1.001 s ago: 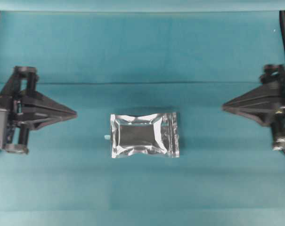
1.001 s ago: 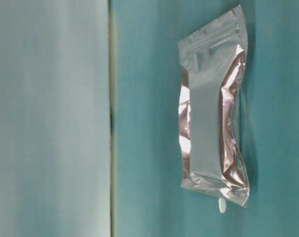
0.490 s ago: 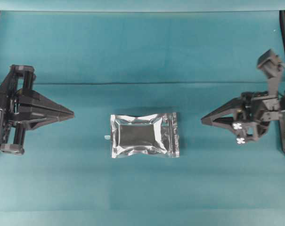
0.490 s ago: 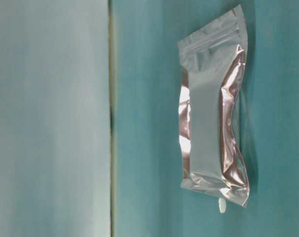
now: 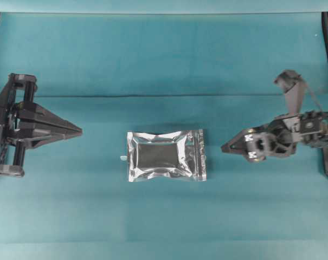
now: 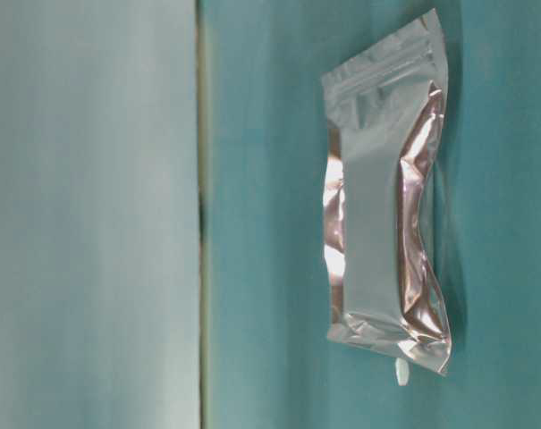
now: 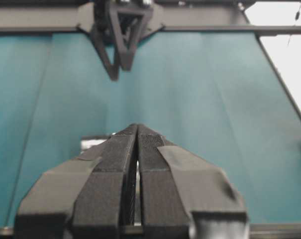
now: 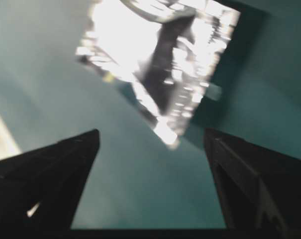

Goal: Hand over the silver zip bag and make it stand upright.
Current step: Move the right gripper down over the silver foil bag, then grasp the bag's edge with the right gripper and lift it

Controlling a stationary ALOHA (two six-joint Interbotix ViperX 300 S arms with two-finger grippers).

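**Right gripper lining up on the flat bag**

Now the right gripper (image 5: 224,148), jaws standing wide and empty, is nosing toward the silver zip bag (image 5: 166,155). Best bet: take the zip edge squarely, low to the table (image 5: 164,54). The bag is lying flat mid-table, long axis running between the arms, zip strip facing right. The left gripper (image 5: 79,130) is waiting, jaws pressed together on nothing.

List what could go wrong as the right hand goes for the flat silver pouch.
1. The crinkled silver foil zip pouch lies flat on the teal cloth; the open right hand may slide it instead of gripping an edge.
2. The fingers could pinch cloth too.
3. The tiny pale scrap beside the pouch might be dragged along.
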